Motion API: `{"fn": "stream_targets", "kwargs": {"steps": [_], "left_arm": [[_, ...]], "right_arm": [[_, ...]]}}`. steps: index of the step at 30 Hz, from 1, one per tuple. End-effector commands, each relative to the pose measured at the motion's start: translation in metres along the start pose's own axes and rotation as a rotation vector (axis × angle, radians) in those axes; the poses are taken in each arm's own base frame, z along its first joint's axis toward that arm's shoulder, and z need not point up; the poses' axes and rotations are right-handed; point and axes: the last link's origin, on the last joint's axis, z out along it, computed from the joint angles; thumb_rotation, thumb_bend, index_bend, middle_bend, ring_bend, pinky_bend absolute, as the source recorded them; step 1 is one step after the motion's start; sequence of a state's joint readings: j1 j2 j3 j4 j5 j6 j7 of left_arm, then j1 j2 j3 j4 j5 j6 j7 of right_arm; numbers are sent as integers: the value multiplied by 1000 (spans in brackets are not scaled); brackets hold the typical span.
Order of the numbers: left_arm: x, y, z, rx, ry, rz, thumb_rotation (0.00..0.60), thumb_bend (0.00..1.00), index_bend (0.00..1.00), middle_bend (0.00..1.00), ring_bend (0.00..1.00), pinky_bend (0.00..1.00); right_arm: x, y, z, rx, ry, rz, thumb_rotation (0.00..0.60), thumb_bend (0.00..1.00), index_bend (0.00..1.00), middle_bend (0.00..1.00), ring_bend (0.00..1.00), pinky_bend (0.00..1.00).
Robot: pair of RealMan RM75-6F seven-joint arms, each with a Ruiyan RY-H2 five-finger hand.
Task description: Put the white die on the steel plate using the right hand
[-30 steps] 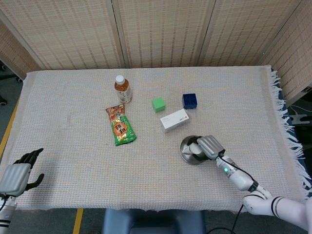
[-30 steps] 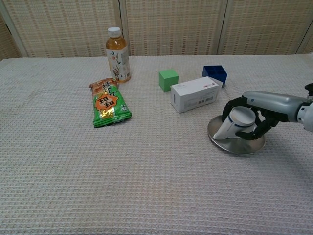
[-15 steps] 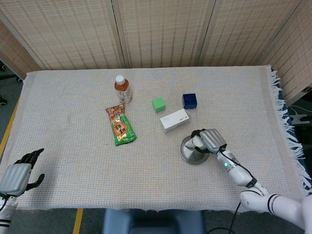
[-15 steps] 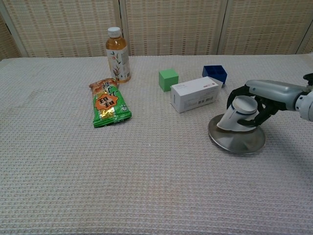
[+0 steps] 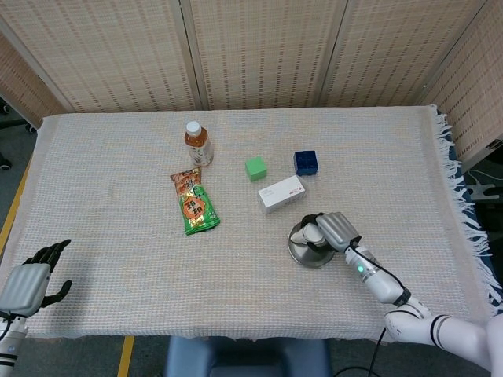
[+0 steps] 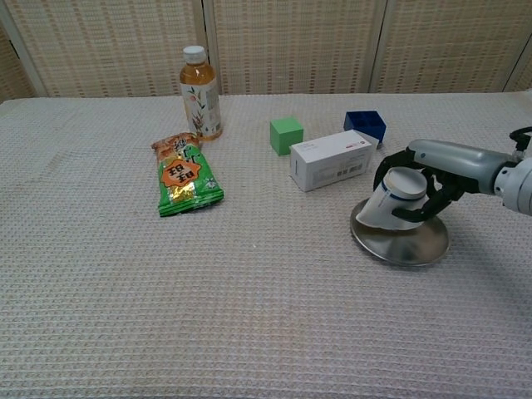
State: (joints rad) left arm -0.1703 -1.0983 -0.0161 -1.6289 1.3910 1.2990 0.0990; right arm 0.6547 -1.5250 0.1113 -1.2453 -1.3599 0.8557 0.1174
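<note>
The steel plate lies on the woven cloth to the right of centre. My right hand hovers over it, dark fingers curled around a white cup. The cup's lower edge sits at or just above the plate's surface; I cannot tell whether they touch. No die is visible. My left hand shows only in the head view, at the table's near left corner, fingers apart and holding nothing.
A white box lies close behind the plate. A blue cube and a green cube stand further back. A snack packet and a tea bottle are to the left.
My right hand rose and drew back over the plate's far side, then came down and leftward again with the cup. The plate has shifted slightly left. The left hand stayed put.
</note>
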Motion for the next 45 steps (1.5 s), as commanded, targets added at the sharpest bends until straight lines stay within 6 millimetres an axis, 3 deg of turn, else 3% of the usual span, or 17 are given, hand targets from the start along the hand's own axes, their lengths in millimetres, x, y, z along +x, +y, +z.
{"fn": "stream_targets", "kwargs": {"steps": [1, 7, 20, 24, 31, 35, 41, 45], "left_arm": [[0, 0, 0, 0, -2, 1, 600, 350, 92, 143, 163, 371], [0, 1, 0, -1, -2, 3, 600, 351, 93, 144, 163, 371], [-1, 1, 0, 0, -5, 5, 600, 352, 93, 144, 164, 371], [-1, 1, 0, -1, -5, 4, 600, 352, 93, 144, 163, 371], [0, 1, 0, 1, -6, 3, 600, 351, 93, 144, 164, 371], [-1, 1, 0, 1, -7, 3, 600, 352, 93, 144, 164, 371], [-1, 0, 0, 3, -8, 3, 600, 354, 93, 144, 165, 372], [0, 0, -1, 2, -8, 1, 600, 353, 93, 144, 165, 372]], "right_arm": [[-3, -3, 2, -10, 58, -74, 600, 269, 519, 422, 387, 632], [-4, -11, -4, 22, -92, 70, 600, 269, 520, 422, 387, 632], [3, -21, -12, 78, -183, 232, 600, 269, 520, 422, 387, 632], [6, -15, -10, 75, -147, 182, 600, 269, 520, 422, 387, 632], [7, 4, 2, 1, 43, -73, 600, 269, 520, 422, 387, 632], [5, 5, 5, -24, 95, -117, 600, 269, 520, 422, 387, 632], [8, 2, -3, -5, 101, -106, 600, 269, 520, 422, 387, 632], [12, 5, -20, 2, 138, -142, 600, 269, 520, 422, 387, 632]]}}
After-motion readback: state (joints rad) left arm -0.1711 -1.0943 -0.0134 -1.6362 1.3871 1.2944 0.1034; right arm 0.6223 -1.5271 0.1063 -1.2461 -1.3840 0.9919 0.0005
